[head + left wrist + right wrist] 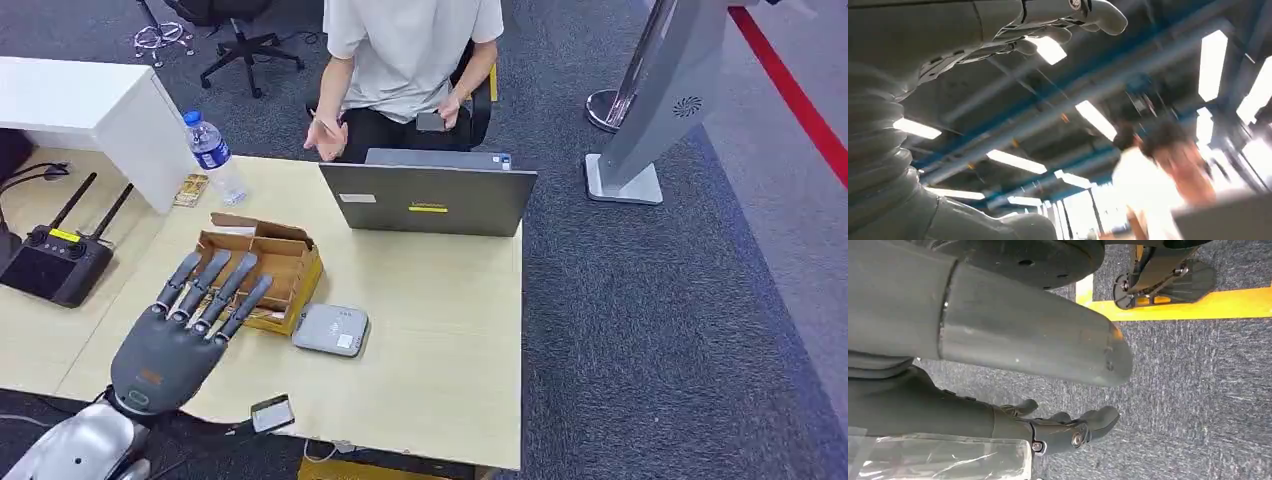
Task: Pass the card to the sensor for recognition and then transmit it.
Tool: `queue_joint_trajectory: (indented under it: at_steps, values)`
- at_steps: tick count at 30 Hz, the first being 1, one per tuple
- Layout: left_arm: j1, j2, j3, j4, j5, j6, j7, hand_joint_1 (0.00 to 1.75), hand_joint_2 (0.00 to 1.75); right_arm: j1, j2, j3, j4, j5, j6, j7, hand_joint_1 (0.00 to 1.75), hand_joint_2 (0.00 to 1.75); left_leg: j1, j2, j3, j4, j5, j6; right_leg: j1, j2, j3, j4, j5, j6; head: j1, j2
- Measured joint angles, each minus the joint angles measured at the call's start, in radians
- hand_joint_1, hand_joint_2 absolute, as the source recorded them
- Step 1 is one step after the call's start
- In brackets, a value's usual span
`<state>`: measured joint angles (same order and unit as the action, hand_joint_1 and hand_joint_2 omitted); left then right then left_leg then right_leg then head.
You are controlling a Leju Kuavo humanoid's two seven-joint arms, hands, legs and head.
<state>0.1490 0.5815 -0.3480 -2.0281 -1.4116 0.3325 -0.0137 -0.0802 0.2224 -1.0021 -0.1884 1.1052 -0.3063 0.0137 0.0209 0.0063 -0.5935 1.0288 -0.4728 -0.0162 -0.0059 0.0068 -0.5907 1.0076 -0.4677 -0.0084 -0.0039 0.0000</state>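
Nearest, the left hand (pixel 190 315) is spread flat and holds nothing, hovering by the cardboard box (pixel 268 270) and the grey sensor (pixel 332 329). No card is clearly visible, so I think the job has barely started. Looking floorward, the right hand (pixel 1068 427) hangs loosely curled, also holding nothing.

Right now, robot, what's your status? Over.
Left robot hand open above cardboard box. Right robot hand hangs empty. Grey sensor beside box, untouched.
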Motion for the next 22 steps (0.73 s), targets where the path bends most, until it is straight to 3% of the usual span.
queue_joint_trajectory:
  at_steps: [3,6,22]
  values:
    - [0.052,0.068,0.036,-0.043,0.047,-0.079,-0.015,0.00,1.75,0.000,0.000,-0.012,0.000,-0.001,0.000,0.000,0.00,0.00,0.000,-0.003,0.000,0.000,0.000,0.000,0.000,-0.004,0.001,0.000,0.000,0.000,0.000,0.000]
    - [0.064,0.100,0.057,-0.059,0.073,-0.132,-0.043,0.00,1.75,-0.001,0.000,-0.020,0.000,-0.001,0.000,0.003,0.00,0.00,0.000,-0.003,0.000,0.000,0.001,0.001,0.000,-0.004,0.002,0.000,0.000,0.000,0.000,0.000]
    - [0.067,0.114,0.062,-0.067,0.070,-0.151,-0.062,0.00,1.75,-0.001,0.003,-0.031,0.000,-0.010,0.001,0.005,0.00,0.00,0.000,-0.004,0.002,0.000,0.001,0.001,0.000,-0.004,0.003,0.000,0.001,0.000,0.000,0.000]
